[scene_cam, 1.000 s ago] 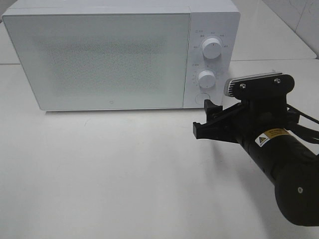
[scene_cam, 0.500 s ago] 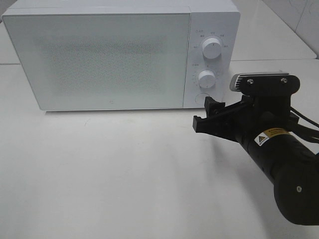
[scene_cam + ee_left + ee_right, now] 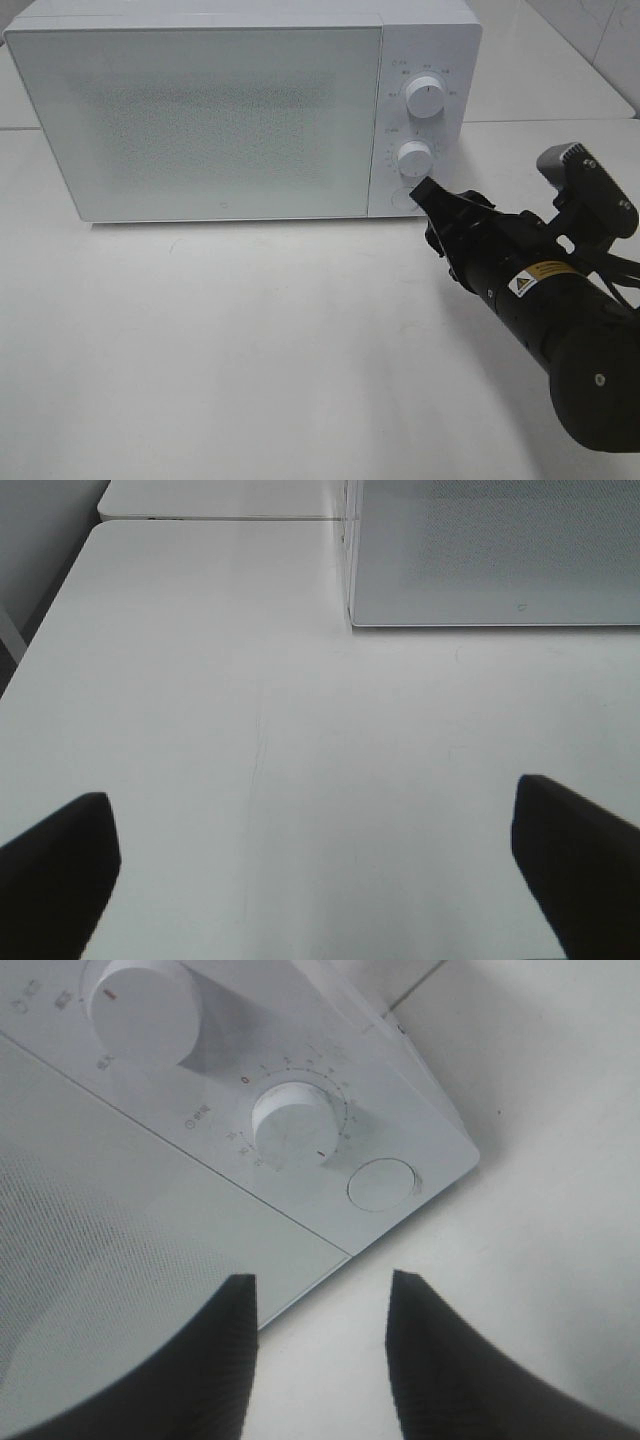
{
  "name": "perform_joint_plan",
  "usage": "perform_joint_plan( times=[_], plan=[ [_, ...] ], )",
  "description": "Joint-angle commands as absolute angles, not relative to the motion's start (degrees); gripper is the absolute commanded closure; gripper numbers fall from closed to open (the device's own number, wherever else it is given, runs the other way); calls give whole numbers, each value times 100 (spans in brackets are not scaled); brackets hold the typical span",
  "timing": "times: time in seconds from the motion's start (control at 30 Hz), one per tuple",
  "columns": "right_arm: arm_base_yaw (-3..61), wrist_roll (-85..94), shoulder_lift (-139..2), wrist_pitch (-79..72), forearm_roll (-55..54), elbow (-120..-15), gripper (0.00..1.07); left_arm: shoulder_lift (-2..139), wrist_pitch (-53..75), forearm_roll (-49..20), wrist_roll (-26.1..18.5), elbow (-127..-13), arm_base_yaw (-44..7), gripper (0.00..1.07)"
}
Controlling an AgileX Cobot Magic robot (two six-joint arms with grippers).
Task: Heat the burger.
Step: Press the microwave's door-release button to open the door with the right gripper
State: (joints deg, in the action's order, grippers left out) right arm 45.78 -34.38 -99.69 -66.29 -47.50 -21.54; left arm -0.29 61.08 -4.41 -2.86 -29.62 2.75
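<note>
I am standing by the bench [image 3: 250, 350] and looking for the burger, but it is not showing anywhere. The door [image 3: 200, 120] of the microwave [image 3: 420, 30] is sitting shut and cloudy. The burger may be hiding inside, but I cannot tell.

The right arm [image 3: 540, 300] is reaching toward the front panel. The right jaws are standing partly apart and holding nothing. They are pointing at the spot just under the lower knob [image 3: 292, 1125], close to the round button [image 3: 381, 1183]. The left jaws are hanging wide apart over the bench, holding nothing too.

Here is what I am worrying about. The knob and the button are sitting very close together. If the jaws are aiming for the knob and going a bit low, they could be poking the button instead, and I am guessing that might pop the door. If the gap is too small, the jaws could be bumping the knob's face and not going around it. The knob is looking smooth, so a weak squeeze could be slipping and turning nothing. A hard push could be sliding the whole microwave back. A turn too far could be cooking the burger too long.
</note>
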Motion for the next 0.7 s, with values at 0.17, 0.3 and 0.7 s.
perform_joint_plan(
  times=[0.17, 0.3, 0.7],
  plan=[
    [4618, -5340, -9952, -6486, -4733, -2206, 88, -138, 6131, -453, -258, -2956, 286, 7],
    [4618, -6068, -9952, -6486, -4738, -2206, 94, -138, 6131, -453, -258, -2956, 286, 7],
    [4618, -7798, -9952, -6486, -5122, -2206, 107, -138, 6131, -453, -258, -2956, 286, 7]
  ],
)
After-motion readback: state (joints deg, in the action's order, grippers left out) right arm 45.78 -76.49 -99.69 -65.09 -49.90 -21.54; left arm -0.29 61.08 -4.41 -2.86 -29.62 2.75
